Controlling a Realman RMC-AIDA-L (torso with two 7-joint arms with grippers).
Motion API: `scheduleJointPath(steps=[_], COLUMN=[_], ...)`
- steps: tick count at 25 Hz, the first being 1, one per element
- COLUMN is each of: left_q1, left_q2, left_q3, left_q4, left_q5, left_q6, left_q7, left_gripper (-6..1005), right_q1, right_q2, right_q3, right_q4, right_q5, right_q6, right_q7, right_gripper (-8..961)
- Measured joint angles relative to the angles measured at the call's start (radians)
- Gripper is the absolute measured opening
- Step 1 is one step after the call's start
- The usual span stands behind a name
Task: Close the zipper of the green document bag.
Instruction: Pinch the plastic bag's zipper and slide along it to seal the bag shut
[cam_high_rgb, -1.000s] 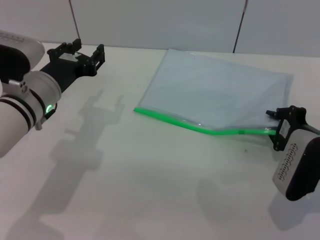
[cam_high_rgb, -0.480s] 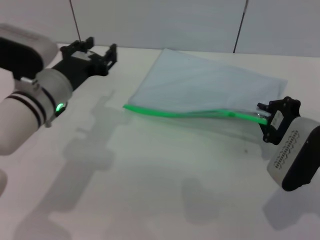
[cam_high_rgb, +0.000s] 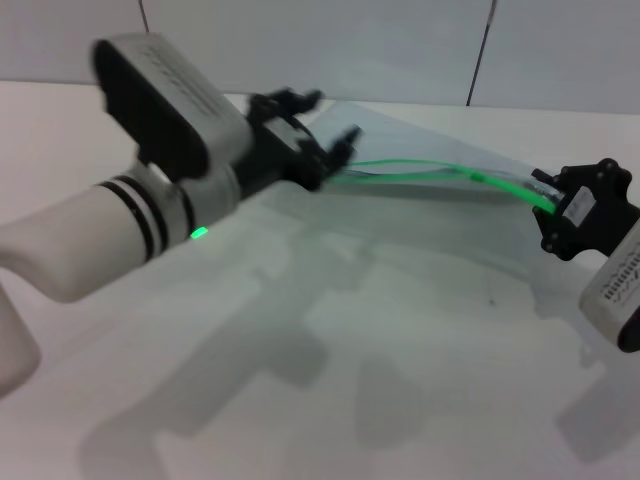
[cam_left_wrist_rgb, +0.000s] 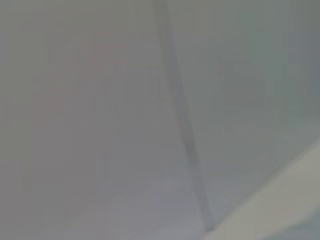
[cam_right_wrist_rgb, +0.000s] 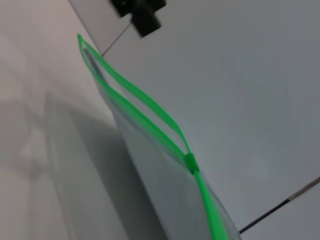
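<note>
- The surface (cam_high_rgb: 300, 400), white and the largest thing we see, carries the green document bag, our landmark, and the grey shadows of both arms.
- The left arm (cam_high_rgb: 110, 225), white with black bands and a small green light, reaches across the head view toward the bag's left end.
- The green document bag (cam_high_rgb: 420, 225) is a translucent pale blue-grey pouch at the far middle of the surface. Its green-edged side is raised clear of the surface and held up by the right hand alone, while the rest slopes down to the surface.
- The right hand (cam_high_rgb: 548, 195) sits at the bag's right end. Its black fingers are pressed onto the green edge there and pinch it.
- The left hand (cam_high_rgb: 325, 150) is in the air near the bag's left end, clear of the green edge. Its fingers are spread, not closed on the bag. The left wrist view shows only a blurred pale surface.
- The zipper (cam_right_wrist_rgb: 145, 112) runs along the bag's raised edge. In the right wrist view its two green strips gape apart between the bag's far corner and the slider.
- The slider tab (cam_right_wrist_rgb: 190, 162), the smallest item, sits on the zipper; from it toward the right hand the strips run as one joined line.
</note>
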Motion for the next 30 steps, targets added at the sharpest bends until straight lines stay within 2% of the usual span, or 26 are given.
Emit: scheduleJointPath(steps=[3,4,8,14,21,30], left_q1=[-0.033,-0.043,-0.046,-0.051,-0.07,-0.074], left_q2=[0.023,0.026,0.027,0.018,0.012,-0.023], left_q3=[0.067,0.09,0.108,0.125,0.141,0.114], left_q4=[-0.016,-0.02,-0.037,-0.067,-0.072,-0.079], left_q5=[0.073,0.125,0.192,0.275,0.324,0.537], left_q6=[0.004,0.009,0.01,0.012,0.014,0.028], left_q7=[0.0,0.0,0.0,0.0,0.012,0.013], left_gripper=[586,586,586,587,587,587], right_q1=[-0.006,-0.007,-0.022,-0.083,-0.116,-0.123], right_q2=[0.0,0.0,0.0,-0.002,-0.001,-0.001], right_q3=[0.005,0.005,0.003,0.066,0.077,0.094], right_q4=[-0.001,-0.001,-0.014,-0.09,-0.143,-0.144], right_q5=[-0.001,-0.001,-0.001,-0.016,-0.088,-0.112], right_q6=[-0.004,-0.005,-0.031,-0.156,-0.174,-0.208], right_q7=[0.01,0.011,0.03,0.098,0.161,0.195], right_gripper=[71,71,66,60,55,50])
